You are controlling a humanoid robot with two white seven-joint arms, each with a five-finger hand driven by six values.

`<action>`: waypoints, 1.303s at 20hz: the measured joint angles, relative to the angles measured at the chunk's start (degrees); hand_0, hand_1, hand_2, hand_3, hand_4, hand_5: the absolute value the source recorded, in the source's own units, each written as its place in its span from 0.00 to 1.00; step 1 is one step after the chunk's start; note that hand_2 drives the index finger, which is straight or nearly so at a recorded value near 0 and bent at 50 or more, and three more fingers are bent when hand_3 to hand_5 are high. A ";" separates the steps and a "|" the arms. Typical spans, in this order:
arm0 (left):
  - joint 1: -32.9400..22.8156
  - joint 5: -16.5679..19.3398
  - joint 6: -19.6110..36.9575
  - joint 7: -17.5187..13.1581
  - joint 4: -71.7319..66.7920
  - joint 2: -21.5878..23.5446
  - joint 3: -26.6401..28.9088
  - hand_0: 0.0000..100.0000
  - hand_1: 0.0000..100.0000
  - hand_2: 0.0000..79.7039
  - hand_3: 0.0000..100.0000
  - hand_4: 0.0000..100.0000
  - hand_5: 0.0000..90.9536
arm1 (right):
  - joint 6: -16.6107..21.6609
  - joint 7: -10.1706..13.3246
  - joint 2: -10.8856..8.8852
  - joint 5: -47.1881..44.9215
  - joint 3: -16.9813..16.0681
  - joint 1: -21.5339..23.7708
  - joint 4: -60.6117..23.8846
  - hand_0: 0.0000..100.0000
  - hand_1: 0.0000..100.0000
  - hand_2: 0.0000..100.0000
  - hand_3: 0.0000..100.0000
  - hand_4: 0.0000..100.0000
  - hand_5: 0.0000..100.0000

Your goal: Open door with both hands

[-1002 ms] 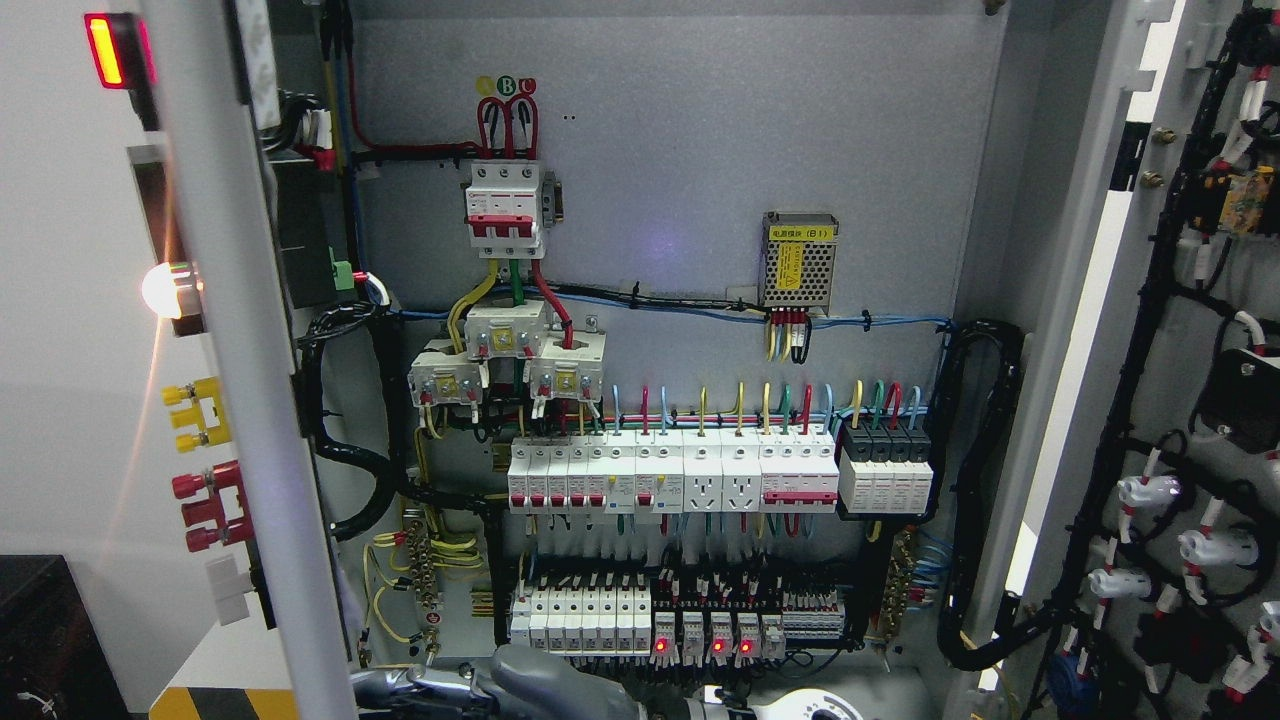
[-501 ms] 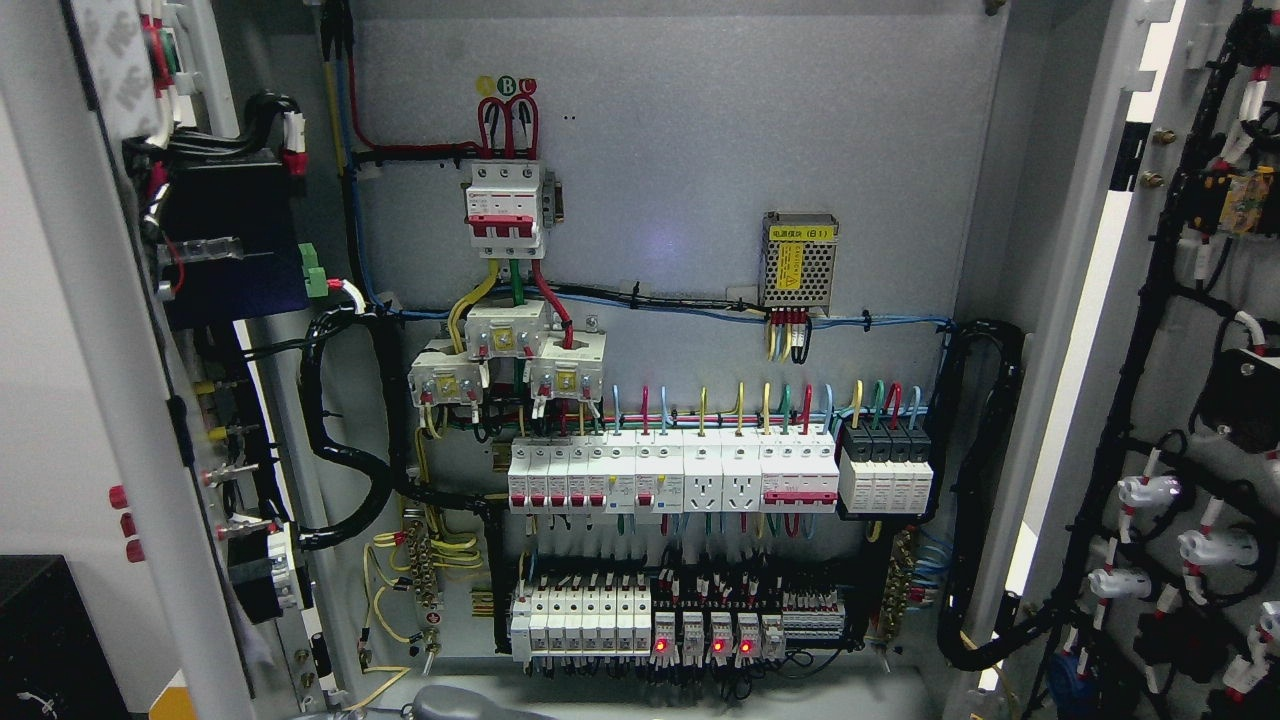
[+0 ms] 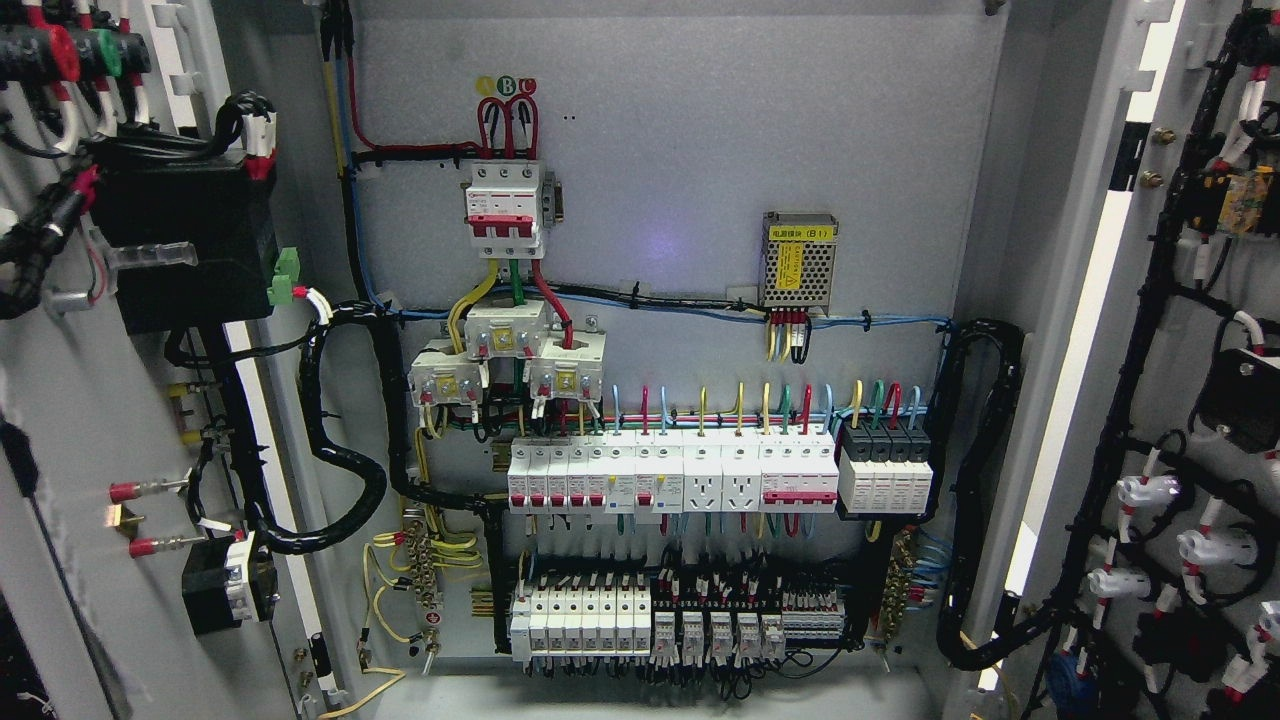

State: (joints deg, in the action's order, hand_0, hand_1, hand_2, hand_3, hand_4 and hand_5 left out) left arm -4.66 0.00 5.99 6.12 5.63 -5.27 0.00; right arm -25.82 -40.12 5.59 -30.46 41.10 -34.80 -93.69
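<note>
Both cabinet doors, left door point(image 3: 90, 420) & right door point(image 3: 1200, 400), stood swung wide, breaker panel point(image 3: 670, 470) exposed, no robot hand in shot, its state can't be told.

Matt grey metal backplate point(image 3: 680, 150)

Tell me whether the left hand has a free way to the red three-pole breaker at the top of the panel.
Probably yes for the path: both doors, the left door and the right door, stand swung wide, and nothing hangs before the breaker. But no hand is in view, so actual reach cannot be judged.
</note>
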 measured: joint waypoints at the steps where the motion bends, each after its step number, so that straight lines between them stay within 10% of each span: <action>1: 0.00 0.00 0.00 0.00 0.00 0.00 0.00 0.00 0.00 0.00 0.00 0.00 0.00 | -0.01 0.00 0.23 0.36 0.27 -0.01 0.21 0.00 0.00 0.00 0.00 0.00 0.00; 11: 0.00 0.00 0.00 0.00 0.00 0.00 0.00 0.00 0.00 0.00 0.00 0.00 0.00 | 0.24 0.19 1.22 1.41 0.02 0.21 1.59 0.00 0.00 0.00 0.00 0.00 0.00; 21: -3.89 0.00 0.77 -0.08 8.24 1.06 -3.24 0.00 0.00 0.00 0.00 0.00 0.00 | 0.84 -0.44 -2.28 1.52 -6.82 5.57 -1.22 0.00 0.00 0.00 0.00 0.00 0.00; 26: -11.66 0.00 1.32 -0.21 21.61 2.98 -8.00 0.00 0.00 0.00 0.00 0.00 0.00 | 8.52 11.01 -4.64 1.77 -9.82 10.79 -5.28 0.00 0.00 0.00 0.00 0.00 0.00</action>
State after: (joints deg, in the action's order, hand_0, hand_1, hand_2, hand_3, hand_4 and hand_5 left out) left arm -16.33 0.00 7.31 5.92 27.24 -2.30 -8.00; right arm -17.30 -29.11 0.95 -28.70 31.28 -24.01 -98.96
